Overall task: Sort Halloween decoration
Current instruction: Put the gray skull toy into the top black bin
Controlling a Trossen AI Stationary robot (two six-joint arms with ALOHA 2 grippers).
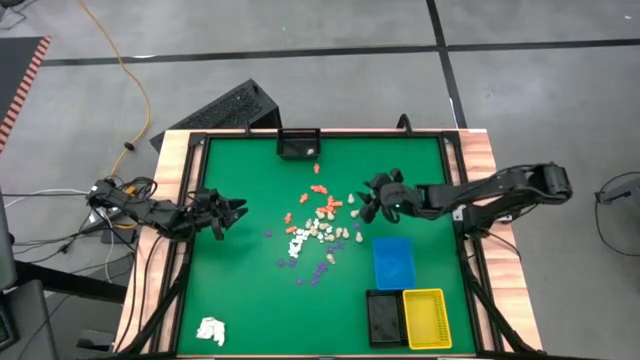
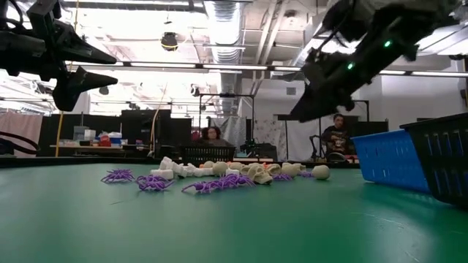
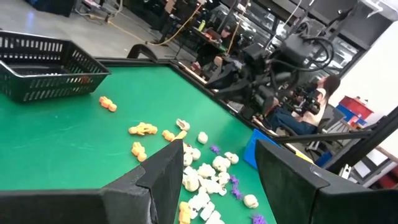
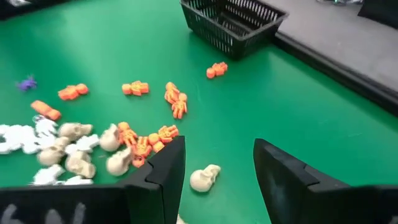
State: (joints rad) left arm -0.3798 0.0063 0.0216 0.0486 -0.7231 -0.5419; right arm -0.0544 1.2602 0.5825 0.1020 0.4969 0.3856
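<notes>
Right hand [image 1: 366,203]: fingers spread, nothing between them, held above the green surface [image 1: 250,300] at the right edge of the pieces [image 1: 318,228]. In the right wrist view a cream skull [image 4: 204,177] lies on the surface in the gap between the two fingers [image 4: 163,168]; no contact seen. Just beyond: orange figures [image 4: 149,140], more cream skulls [image 4: 74,146] and white bits [image 4: 18,137] to one side, w/ single orange pieces scattered toward the far black basket [image 4: 233,22].

Left hand [image 1: 235,211]: fingers spread, empty, raised over the left part of the surface, pointing toward the pile, well apart from it. Low view shows it off the surface [image 2: 73,73].

Pieces: loose cluster at centre of surface. Orange ones on the far side, cream & white in the middle, purple [image 1: 318,270] on the near and left side; low view shows purple spiders [image 2: 150,182] nearest the camera, cream skulls [image 2: 320,172] behind.

Trays: blue tray [image 1: 393,262] right of the pile; black tray [image 1: 383,316] and yellow tray [image 1: 425,318] side by side at near right. Small black basket [image 1: 298,144] at far edge, centre. White wad [image 1: 211,330] at near left corner, well apart from everything.

Background: two people [image 2: 212,134] seated in the room beyond the surface.
</notes>
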